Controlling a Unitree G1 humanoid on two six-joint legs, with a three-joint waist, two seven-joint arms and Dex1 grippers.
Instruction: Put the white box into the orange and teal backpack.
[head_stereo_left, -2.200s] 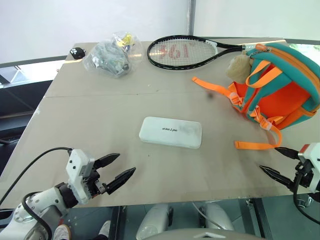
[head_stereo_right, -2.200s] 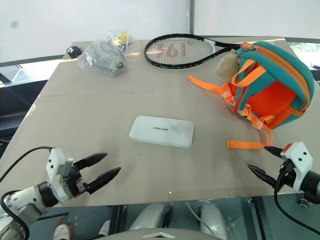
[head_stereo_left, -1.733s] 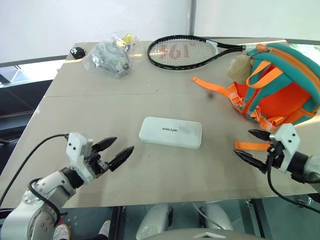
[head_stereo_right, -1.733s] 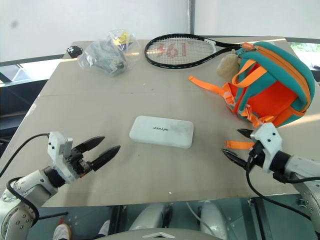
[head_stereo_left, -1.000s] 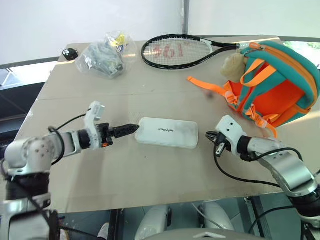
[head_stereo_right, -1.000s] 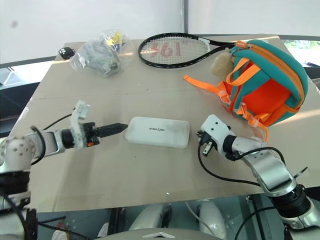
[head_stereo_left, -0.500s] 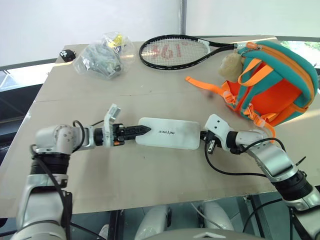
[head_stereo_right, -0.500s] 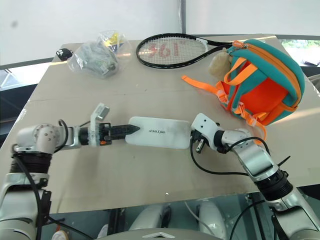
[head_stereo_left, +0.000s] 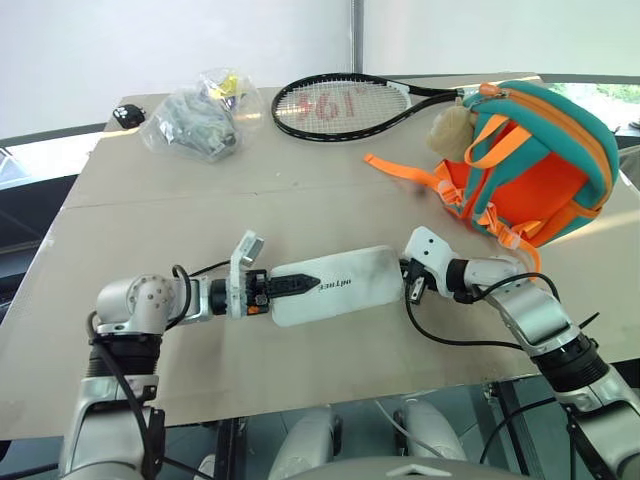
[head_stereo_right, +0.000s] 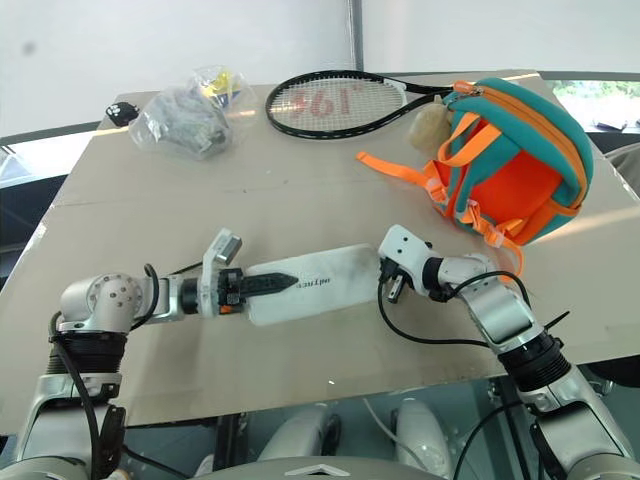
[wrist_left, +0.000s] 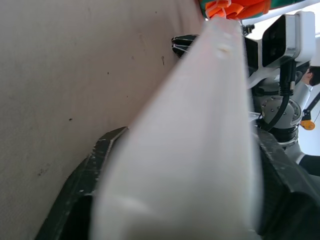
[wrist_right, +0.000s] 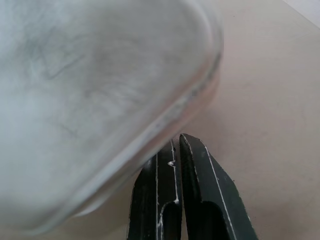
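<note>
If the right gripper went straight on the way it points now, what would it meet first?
Most likely the flat white rectangular box: the right gripper, fingers shut, points at the box's near end, its tips just under that rounded edge. Whether they already touch it is unclear.

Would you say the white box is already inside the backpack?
No, the box lies out on the table, between the two claws and well short of the backpack.

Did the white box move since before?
Yes. The white box has tilted: its end near the backpack now points further up the table, its other end clamped in the left tool.
</note>
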